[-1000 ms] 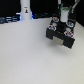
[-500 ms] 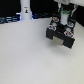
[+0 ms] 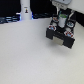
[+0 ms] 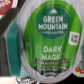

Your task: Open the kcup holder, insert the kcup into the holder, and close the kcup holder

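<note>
The kcup holder [image 3: 56, 36] is a black box at the exterior view's right, with pale handle parts on its front. My gripper [image 3: 63, 20] hangs straight down over its top. The kcup [image 3: 64, 21] shows there as a small green spot between the fingertips. In the wrist view the kcup [image 4: 46, 40] fills almost the whole picture: a green lid with a whitish rim, printed "Green Mountain Dark Magic". It sits so close to the camera that it lies in my grasp, and one of my fingers shows at the picture's left edge. Too blurred to tell whether a drawer stands open.
A white bottle-shaped thing with a dark band [image 3: 24, 9] stands at the back, on the exterior view's left. The white table [image 3: 25, 55] spreads in front of the holder. A dark strip runs along the back edge.
My gripper has come down toward the holder with the kcup.
</note>
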Robot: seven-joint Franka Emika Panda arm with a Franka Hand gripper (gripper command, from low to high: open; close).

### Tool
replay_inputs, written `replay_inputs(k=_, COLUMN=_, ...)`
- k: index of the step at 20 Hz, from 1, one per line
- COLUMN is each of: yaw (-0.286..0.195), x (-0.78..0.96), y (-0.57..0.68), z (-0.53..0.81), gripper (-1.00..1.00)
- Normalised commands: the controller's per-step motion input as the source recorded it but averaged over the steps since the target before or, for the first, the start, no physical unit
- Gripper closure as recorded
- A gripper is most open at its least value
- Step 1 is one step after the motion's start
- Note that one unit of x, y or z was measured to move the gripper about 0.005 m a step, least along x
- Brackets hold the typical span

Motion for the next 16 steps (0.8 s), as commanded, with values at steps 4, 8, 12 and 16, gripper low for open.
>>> replay_inputs(k=4, yaw=0.012, x=-0.03, y=0.02, z=-0.23, gripper=1.0)
replay_inputs(k=8, yaw=0.007, x=0.01, y=0.02, z=-0.28, gripper=1.0)
replay_inputs(k=12, yaw=0.007, x=0.0, y=0.14, z=0.03, gripper=1.0)
replay_inputs(k=16, yaw=0.014, x=-0.22, y=0.25, z=0.36, gripper=1.0)
